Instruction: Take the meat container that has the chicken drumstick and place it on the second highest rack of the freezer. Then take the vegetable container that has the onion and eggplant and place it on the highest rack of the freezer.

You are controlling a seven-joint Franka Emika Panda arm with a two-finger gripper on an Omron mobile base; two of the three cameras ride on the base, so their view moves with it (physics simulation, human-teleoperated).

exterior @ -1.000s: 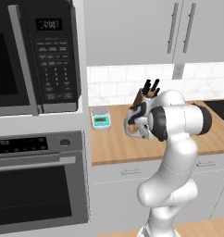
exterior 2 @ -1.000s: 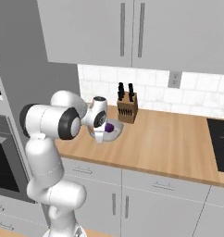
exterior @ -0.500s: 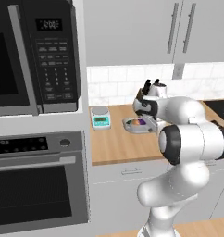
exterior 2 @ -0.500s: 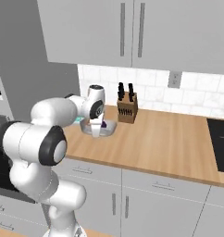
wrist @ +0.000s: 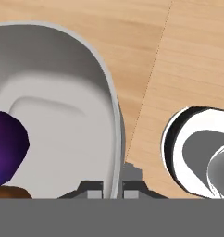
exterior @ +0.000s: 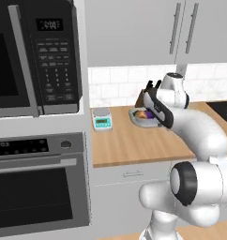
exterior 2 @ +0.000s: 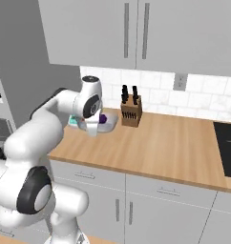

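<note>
Gripper (wrist: 113, 187), bottom centre of hand view, is pinched shut on the side wall of the vegetable container (wrist: 72, 115), which is held above the wooden counter (exterior: 129, 145) at mid-frame of the left base view, beside the knife block (exterior 2: 131, 113). Looks like the vegetable-container step at the lift stage; next move calls for keeping it level and carrying it to the freezer's highest rack. In hand view its long axis seems vertical; purple eggplant (wrist: 7, 146) lower left.

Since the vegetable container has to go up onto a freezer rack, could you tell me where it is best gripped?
Grip the vegetable container by its thin raised rim, from above, one finger either side of the wall. The tool already pinches the near rim like that; the bowl looks too wide to span.
</note>
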